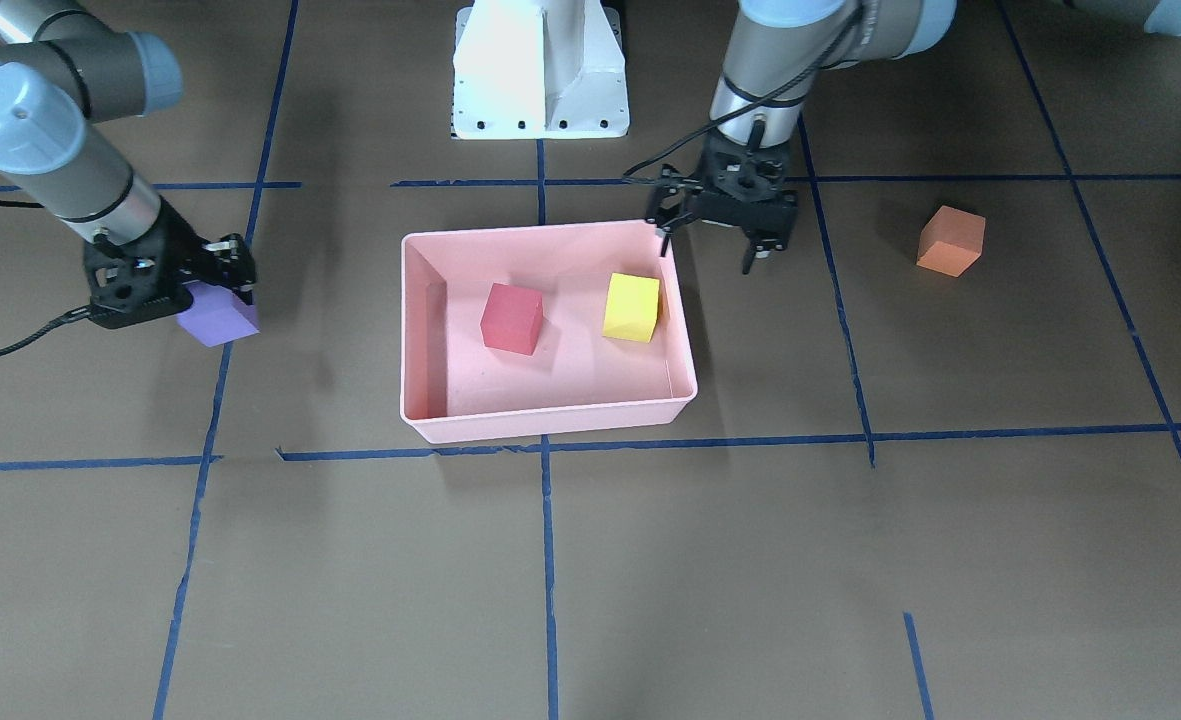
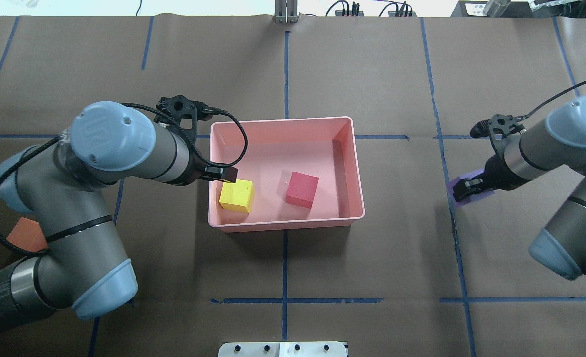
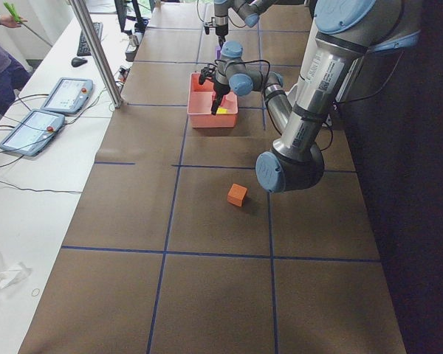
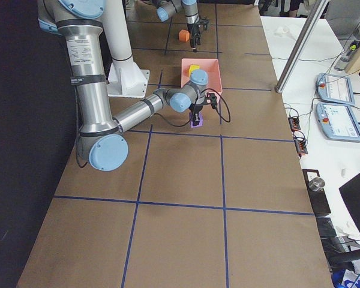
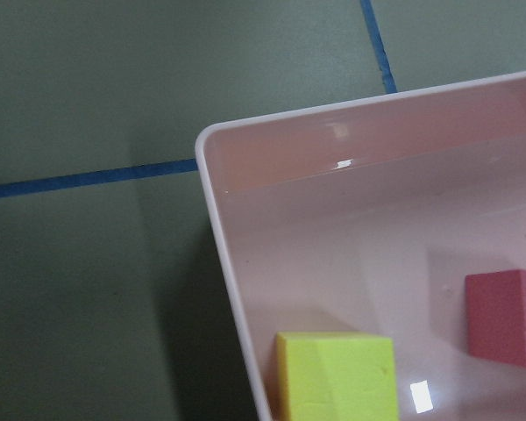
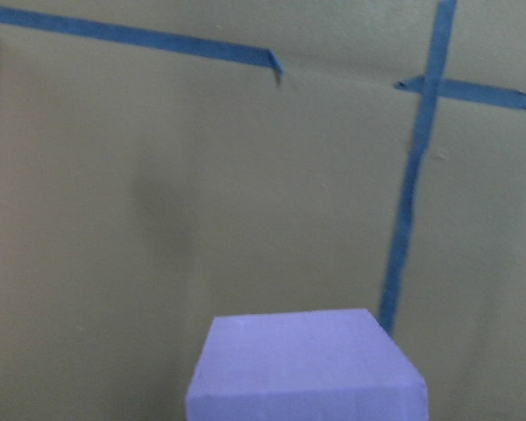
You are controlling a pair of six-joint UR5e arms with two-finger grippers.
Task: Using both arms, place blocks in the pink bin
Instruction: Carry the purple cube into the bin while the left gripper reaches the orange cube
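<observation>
- Right jaws: closed on purple block, held above tabletop.
- Left jaws: spread, empty, at pink bin corner; orange block lies well apart, nearest this arm.

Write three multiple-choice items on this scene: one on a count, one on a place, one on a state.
1. How many blocks lie in the pink bin? A. two B. one C. four
2. Where is the orange block? A. in the bin B. on another block C. on the table, outside the bin
3. What state is the left gripper in? A. shut on a block B. open and empty C. out of view

Key: 1 A, the red block and yellow block sit inside; 2 C, it lies alone on the brown surface; 3 B, its fingers are spread with nothing between them.
</observation>
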